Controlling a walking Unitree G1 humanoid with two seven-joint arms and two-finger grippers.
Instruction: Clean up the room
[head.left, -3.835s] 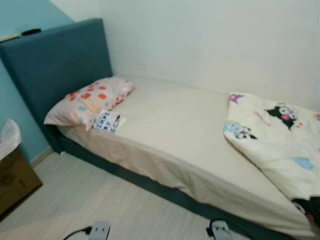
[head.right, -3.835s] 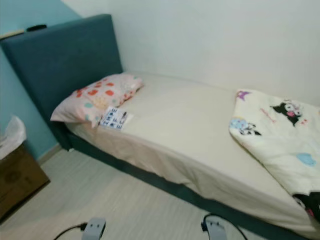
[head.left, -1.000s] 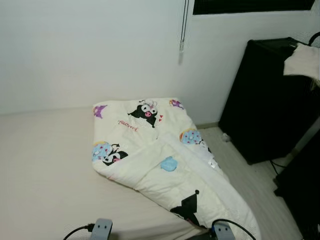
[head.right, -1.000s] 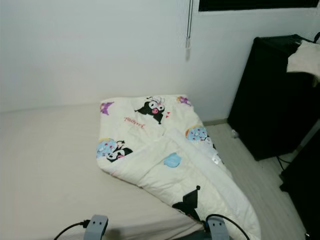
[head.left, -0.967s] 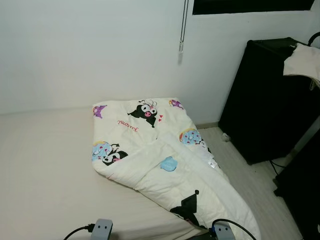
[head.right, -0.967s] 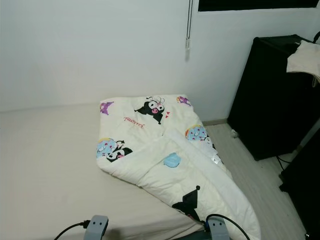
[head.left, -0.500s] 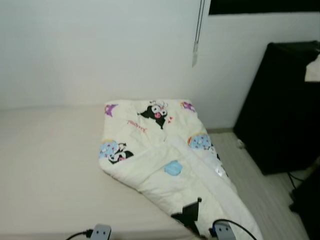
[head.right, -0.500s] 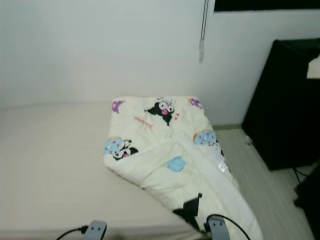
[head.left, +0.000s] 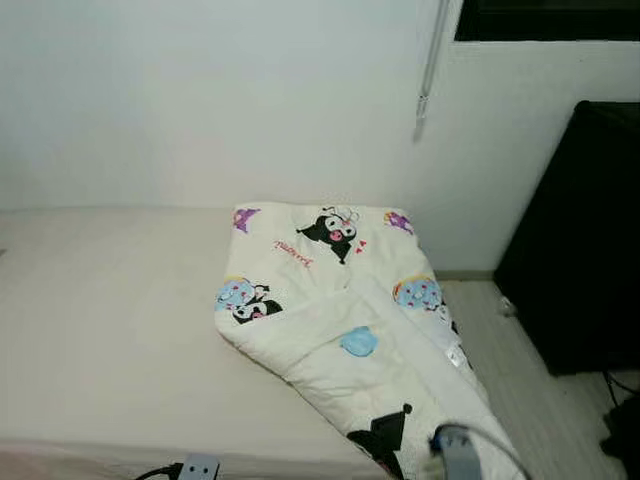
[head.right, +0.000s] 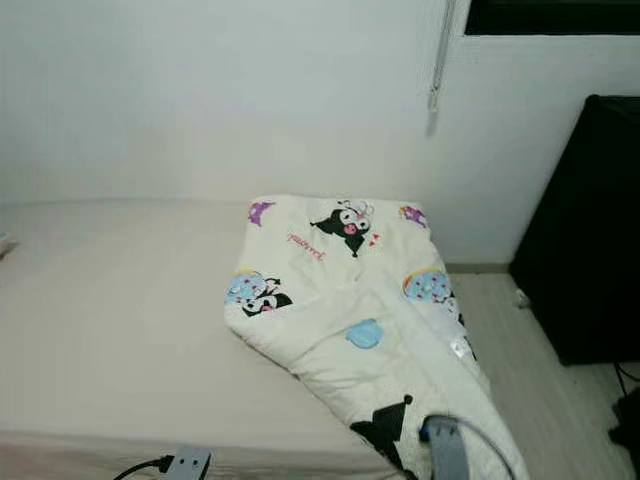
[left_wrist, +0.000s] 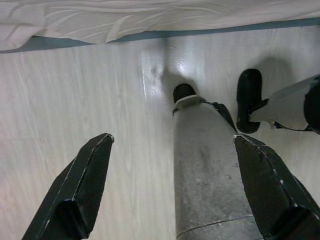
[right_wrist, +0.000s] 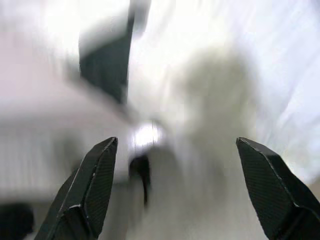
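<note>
Right wrist view motion-blurred, surfaces unreadable. Blanket (head.left: 340, 330) lower corner and black cabinet (head.left: 585, 240) cut off by frame edge.

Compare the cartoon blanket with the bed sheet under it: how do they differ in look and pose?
The blanket carries cartoon prints; the bed sheet is plain cream. The blanket lies folded and bunched, its lower end hanging over the bed's edge; the bed sheet lies flat and smooth. Both are pale.
</note>
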